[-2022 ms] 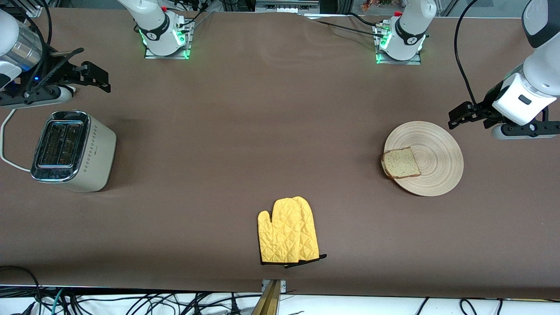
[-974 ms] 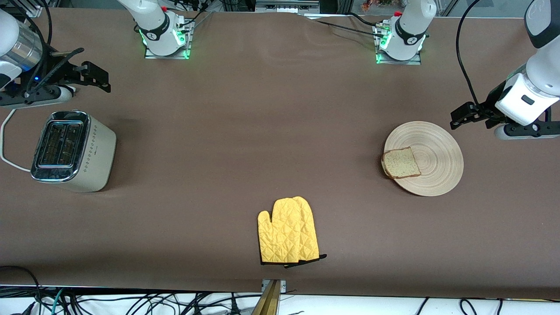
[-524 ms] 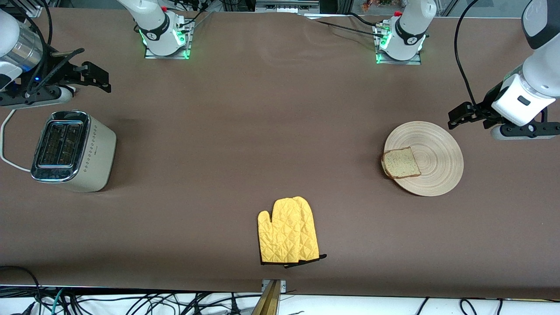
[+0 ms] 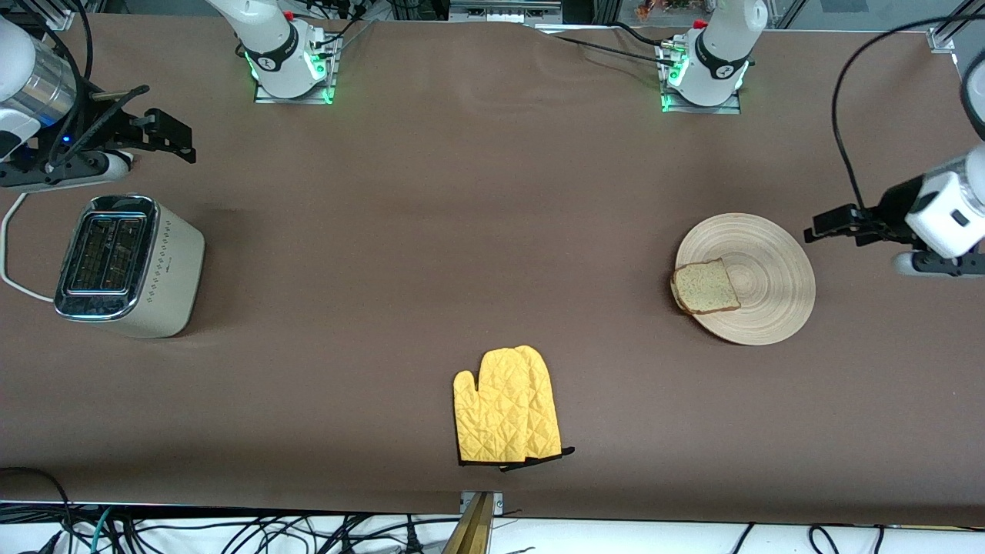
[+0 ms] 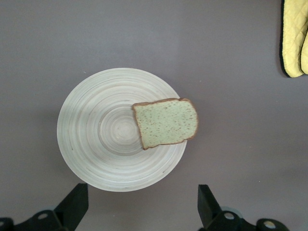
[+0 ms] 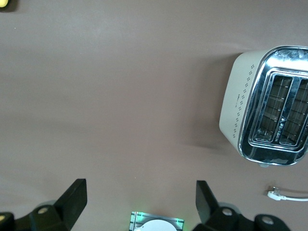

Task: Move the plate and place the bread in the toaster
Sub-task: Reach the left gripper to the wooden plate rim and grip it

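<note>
Left tool (image 4: 825, 225): you see it hanging in the air with its two fingers (image 5: 73, 206) spread wide and nothing between them, just past the plate's rim toward the left arm's end of the surface (image 4: 477, 231). In the left wrist view your spread fingers frame bare surface beside the plate (image 5: 96, 144).

Right tool (image 4: 173, 138): you find it waiting in the air at the right arm's end, over bare surface beside the toaster, fingers (image 6: 72, 198) likewise apart and empty.

Plate (image 4: 769, 292): round, pale, ringed with concentric grooves, it lies flat on the surface toward the left arm's end.

Bread (image 4: 704, 286): one speckled slice with a brown crust lies flat on the plate, at the rim that faces the right arm's end, one crust edge slightly overhanging that rim. In the left wrist view you see the same slice (image 5: 166, 122) reaching from near the plate's centre to its edge.

Toaster (image 4: 127, 265): cream body, chrome top, two slots facing up, standing at the right arm's end, well apart from the plate. A white cord (image 4: 9, 254) loops from it. The right wrist view shows both slots of the toaster (image 6: 269, 125) and a dotted pattern on its side.

Oven mitt (image 4: 504, 408): yellow, quilted, lying flat mid-surface, nearer the front camera than plate or toaster.
</note>
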Controlling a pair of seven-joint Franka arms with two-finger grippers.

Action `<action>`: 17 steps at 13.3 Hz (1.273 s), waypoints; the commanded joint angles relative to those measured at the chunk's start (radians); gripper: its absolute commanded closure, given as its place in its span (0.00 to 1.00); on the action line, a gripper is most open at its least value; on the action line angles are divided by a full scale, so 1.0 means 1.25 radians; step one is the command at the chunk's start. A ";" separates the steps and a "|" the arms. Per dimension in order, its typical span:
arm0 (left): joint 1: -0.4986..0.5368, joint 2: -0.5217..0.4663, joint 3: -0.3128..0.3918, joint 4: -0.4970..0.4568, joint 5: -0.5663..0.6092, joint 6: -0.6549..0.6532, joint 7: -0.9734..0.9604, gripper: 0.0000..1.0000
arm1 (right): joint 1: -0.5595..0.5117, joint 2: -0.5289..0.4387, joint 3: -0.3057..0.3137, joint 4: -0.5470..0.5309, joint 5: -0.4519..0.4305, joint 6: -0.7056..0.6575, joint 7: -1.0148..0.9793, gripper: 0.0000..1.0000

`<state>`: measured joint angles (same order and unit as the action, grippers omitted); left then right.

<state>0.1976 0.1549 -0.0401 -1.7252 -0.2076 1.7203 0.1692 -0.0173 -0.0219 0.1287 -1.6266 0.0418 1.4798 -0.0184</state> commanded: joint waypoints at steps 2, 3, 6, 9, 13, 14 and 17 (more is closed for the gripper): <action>0.097 0.078 -0.006 0.019 -0.063 -0.010 0.147 0.00 | 0.000 -0.010 -0.001 -0.007 0.011 0.004 -0.007 0.00; 0.132 0.116 -0.006 0.019 -0.084 -0.015 0.185 0.00 | 0.000 -0.010 -0.001 -0.007 0.011 0.003 -0.007 0.00; 0.228 0.216 -0.006 0.018 -0.154 -0.023 0.380 0.00 | 0.000 -0.008 -0.001 -0.007 0.011 0.005 -0.007 0.00; 0.291 0.320 -0.006 0.019 -0.237 -0.023 0.468 0.00 | 0.000 -0.007 -0.001 -0.007 0.011 0.005 -0.007 0.00; 0.322 0.402 -0.006 0.019 -0.278 -0.015 0.493 0.00 | 0.000 -0.006 -0.001 -0.007 0.011 0.005 -0.006 0.00; 0.333 0.415 -0.006 0.019 -0.276 -0.014 0.505 0.00 | 0.000 -0.006 -0.001 -0.007 0.011 0.005 -0.007 0.00; 0.339 0.449 -0.006 0.020 -0.321 0.019 0.579 0.00 | 0.000 -0.006 -0.001 -0.007 0.011 0.005 -0.007 0.00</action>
<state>0.6092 0.6873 -0.0406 -1.7215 -0.5597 1.7337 0.8304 -0.0169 -0.0204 0.1288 -1.6280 0.0423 1.4800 -0.0184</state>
